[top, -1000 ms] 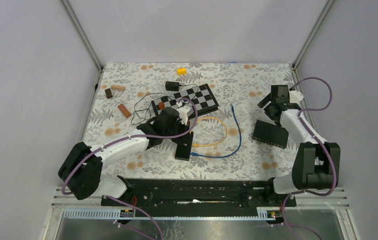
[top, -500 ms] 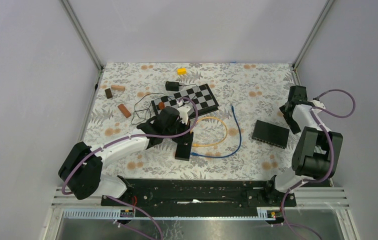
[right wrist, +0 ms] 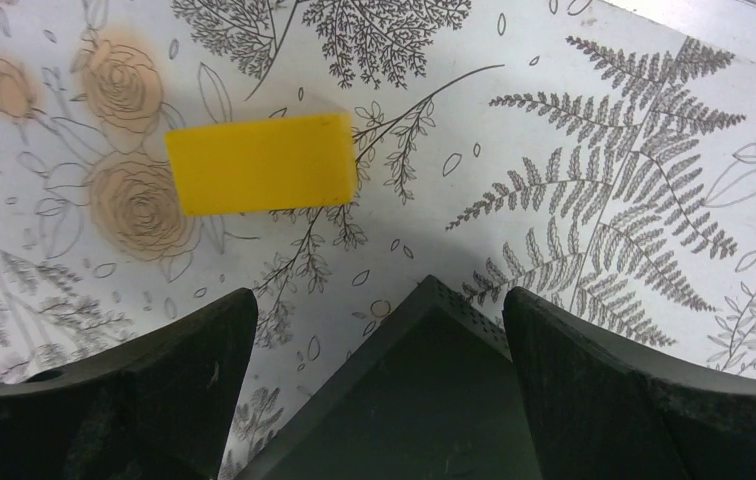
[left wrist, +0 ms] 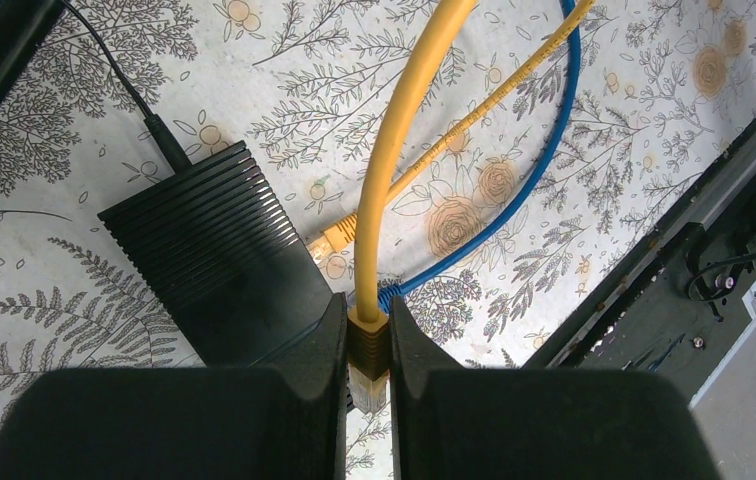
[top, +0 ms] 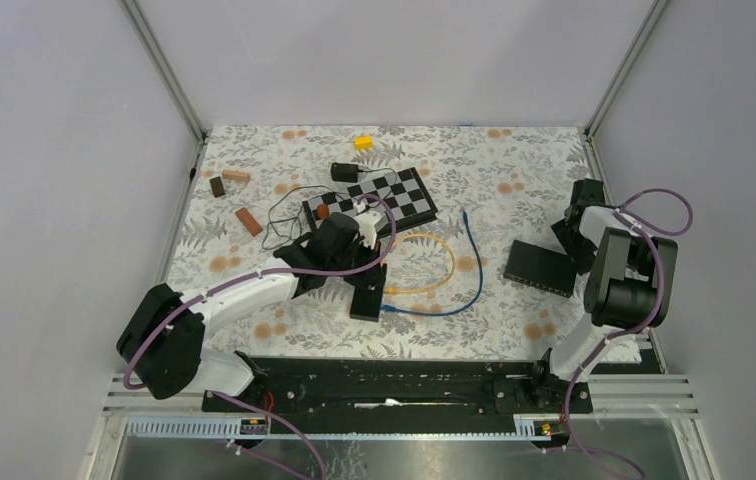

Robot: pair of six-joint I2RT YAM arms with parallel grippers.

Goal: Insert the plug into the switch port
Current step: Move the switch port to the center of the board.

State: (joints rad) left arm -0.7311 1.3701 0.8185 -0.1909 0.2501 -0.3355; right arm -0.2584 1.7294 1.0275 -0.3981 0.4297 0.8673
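yellow plug (left wrist: 368, 345) between tight left fingers (left wrist: 204, 425)

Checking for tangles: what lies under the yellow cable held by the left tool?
Under the yellow cable, a second yellow strand and the blue cable lie on the floral cloth. The left tool hides what is beneath the plug.

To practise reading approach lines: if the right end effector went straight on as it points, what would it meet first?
Probably the black switch, whose corner sits inside the open right end effector; the yellow block lies beyond. Depth is unclear.
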